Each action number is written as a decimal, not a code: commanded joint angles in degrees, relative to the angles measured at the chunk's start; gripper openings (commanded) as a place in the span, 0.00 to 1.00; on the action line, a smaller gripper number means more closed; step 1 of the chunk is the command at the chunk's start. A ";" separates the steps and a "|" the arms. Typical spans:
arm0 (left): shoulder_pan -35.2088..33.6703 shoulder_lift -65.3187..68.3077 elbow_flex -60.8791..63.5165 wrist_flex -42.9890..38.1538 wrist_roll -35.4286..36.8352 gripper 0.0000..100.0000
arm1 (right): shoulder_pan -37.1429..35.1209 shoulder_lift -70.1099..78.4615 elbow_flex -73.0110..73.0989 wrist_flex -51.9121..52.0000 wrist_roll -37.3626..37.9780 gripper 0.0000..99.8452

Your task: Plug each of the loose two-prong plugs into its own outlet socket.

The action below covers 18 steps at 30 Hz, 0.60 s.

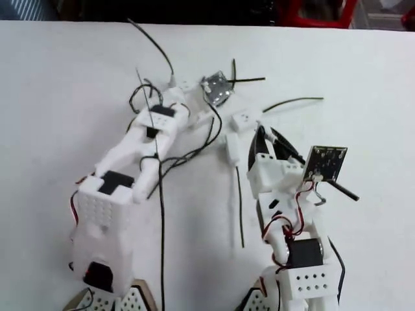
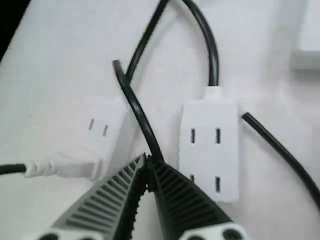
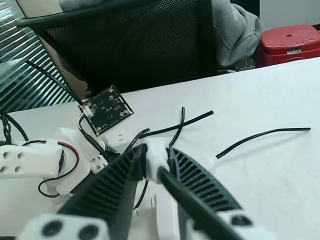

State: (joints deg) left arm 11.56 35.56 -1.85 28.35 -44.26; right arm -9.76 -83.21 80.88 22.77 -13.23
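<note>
In the left wrist view a white outlet block (image 2: 210,150) with two pairs of slots lies flat, a black cord leaving its far end. Beside it lies a smaller white two-slot piece (image 2: 100,131) on a black cord. My left gripper (image 2: 147,172) is shut on a thin black cord (image 2: 135,107) just short of both. From above, the left gripper (image 1: 196,111) lies at mid-table near a white outlet (image 1: 245,120). My right gripper (image 3: 156,159) is shut on a white plug (image 3: 155,152) whose black cord trails back over one finger; in the high view the right gripper (image 1: 271,141) hovers just right of centre.
A long white piece (image 1: 231,148) with a black cord lies between the two arms. Loose black cords (image 1: 293,102) lie scattered across the far middle of the table (image 1: 65,78). A black chair (image 3: 125,45) and a red stool (image 3: 287,40) stand beyond the far edge.
</note>
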 commanded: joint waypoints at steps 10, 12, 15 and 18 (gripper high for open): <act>7.34 -7.25 -2.55 23.47 -8.53 0.02 | -0.48 -0.31 -0.53 -1.27 0.62 0.02; 7.60 -9.63 -1.41 23.30 -7.91 0.02 | -0.48 -0.31 -0.53 -1.27 0.62 0.02; 7.60 -11.91 -1.05 23.21 -1.41 0.02 | -0.48 -0.31 -0.53 -1.27 0.62 0.02; 7.60 -12.35 -1.05 23.12 4.75 0.06 | -0.31 -0.31 -0.53 -1.27 0.62 0.02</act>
State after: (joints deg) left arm 18.51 28.53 -2.64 51.21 -46.73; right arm -9.76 -83.21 80.88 22.77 -13.23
